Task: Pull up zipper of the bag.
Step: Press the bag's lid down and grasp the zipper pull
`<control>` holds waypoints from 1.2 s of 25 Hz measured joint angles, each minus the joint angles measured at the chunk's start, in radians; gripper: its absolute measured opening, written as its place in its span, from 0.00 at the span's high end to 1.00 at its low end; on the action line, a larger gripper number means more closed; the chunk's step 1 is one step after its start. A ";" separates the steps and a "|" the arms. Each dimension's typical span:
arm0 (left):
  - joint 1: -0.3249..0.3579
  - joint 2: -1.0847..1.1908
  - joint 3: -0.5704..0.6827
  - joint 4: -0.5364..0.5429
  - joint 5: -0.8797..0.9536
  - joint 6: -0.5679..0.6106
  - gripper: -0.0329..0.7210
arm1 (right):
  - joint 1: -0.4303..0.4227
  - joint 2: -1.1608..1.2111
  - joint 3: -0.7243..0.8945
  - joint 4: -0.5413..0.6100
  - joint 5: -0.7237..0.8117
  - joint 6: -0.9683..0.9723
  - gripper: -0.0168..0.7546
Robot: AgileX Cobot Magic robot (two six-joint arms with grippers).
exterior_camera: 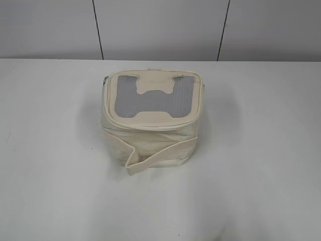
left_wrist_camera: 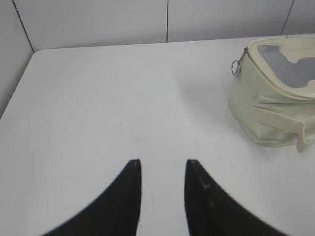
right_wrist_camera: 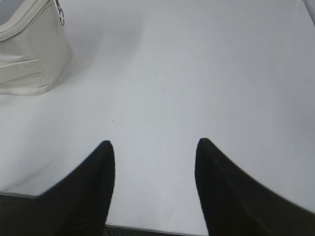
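The cream-white bag (exterior_camera: 150, 128) stands in the middle of the table, its grey mesh window facing up. The thin zipper (exterior_camera: 150, 122) runs round the top panel's rim. A silver ring pull (left_wrist_camera: 236, 68) hangs at the bag's left corner and another (right_wrist_camera: 61, 17) at its right corner. The bag (left_wrist_camera: 275, 103) shows at the right in the left wrist view and at the top left in the right wrist view (right_wrist_camera: 29, 54). My left gripper (left_wrist_camera: 163, 162) is open and empty, well left of the bag. My right gripper (right_wrist_camera: 155, 142) is open and empty, well right of it. Neither shows in the exterior view.
The white table (exterior_camera: 261, 165) stretches round the bag. A grey panelled wall (exterior_camera: 160, 27) rises behind it. The table's near edge (right_wrist_camera: 147, 230) lies just under my right gripper.
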 joint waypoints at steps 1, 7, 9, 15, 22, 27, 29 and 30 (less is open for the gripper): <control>0.000 0.000 0.000 0.000 0.000 0.000 0.64 | 0.000 0.000 0.000 0.000 0.000 0.000 0.43; 0.000 0.000 0.000 0.000 0.000 0.000 0.64 | 0.000 0.000 0.000 0.018 0.000 0.000 0.43; 0.000 0.000 0.000 0.000 0.000 0.000 0.64 | 0.000 0.000 0.000 0.048 0.000 0.000 0.43; 0.000 0.000 0.000 0.000 0.000 0.000 0.64 | 0.000 0.122 -0.005 0.341 -0.129 -0.137 0.43; 0.000 0.000 0.000 0.000 0.000 0.000 0.64 | 0.000 0.682 -0.055 0.897 -0.282 -0.810 0.43; 0.000 0.000 0.000 0.000 -0.001 0.000 0.64 | 0.024 1.200 -0.308 1.046 -0.237 -1.106 0.43; 0.000 0.000 0.000 0.000 -0.001 0.000 0.64 | 0.065 1.383 -0.456 1.043 -0.237 -1.129 0.43; 0.000 0.000 0.000 0.000 -0.001 0.000 0.64 | 0.094 1.477 -0.543 1.031 -0.234 -1.134 0.43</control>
